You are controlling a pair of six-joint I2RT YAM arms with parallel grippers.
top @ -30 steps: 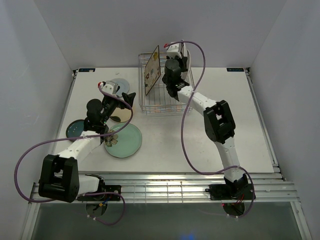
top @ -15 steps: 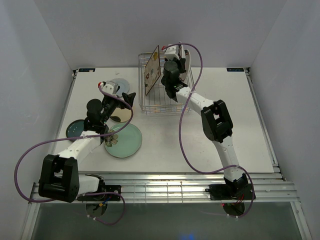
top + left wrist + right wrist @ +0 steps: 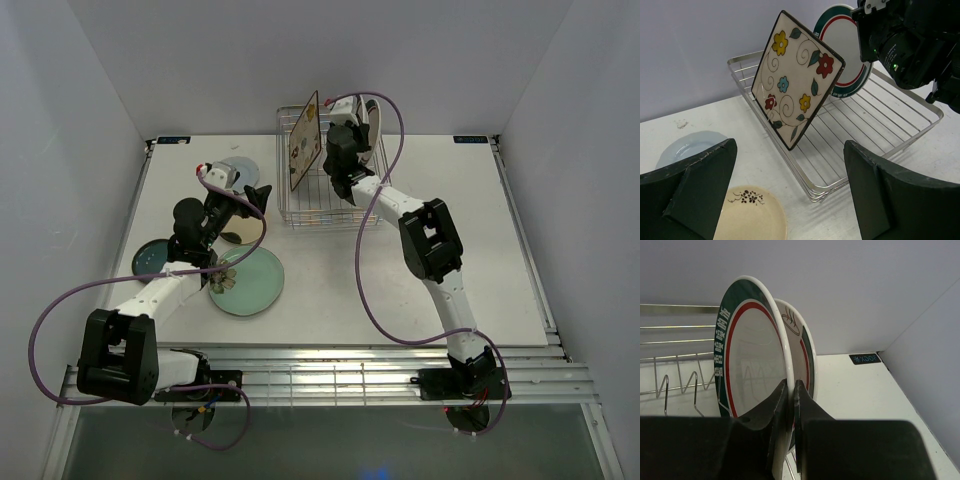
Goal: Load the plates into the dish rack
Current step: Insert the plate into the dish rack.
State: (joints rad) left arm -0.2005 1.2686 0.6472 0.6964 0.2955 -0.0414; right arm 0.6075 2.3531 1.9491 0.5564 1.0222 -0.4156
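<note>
One dish rack (image 3: 740, 62) is holding three plates at the right fingers (image 3: 776, 410), one square floral plate (image 3: 797, 80) and two teal-rimmed white plates (image 3: 747, 365) (image 3: 805, 350), while four are lying near the left fingers (image 3: 700, 185): one pale green plate (image 3: 255, 287), one dark teal plate (image 3: 150, 257), one blue-grey plate (image 3: 687, 147) and one cream plate (image 3: 747, 220).

Inside the dish rack (image 3: 880, 125) the wire floor lies open between the tilted square plate (image 3: 797, 80) at its left side and the two round plates (image 3: 747, 370) standing at its right, where the right end effector (image 3: 791, 390), pinched on the nearer one's rim, and its arm (image 3: 385, 200) block the way in.
</note>
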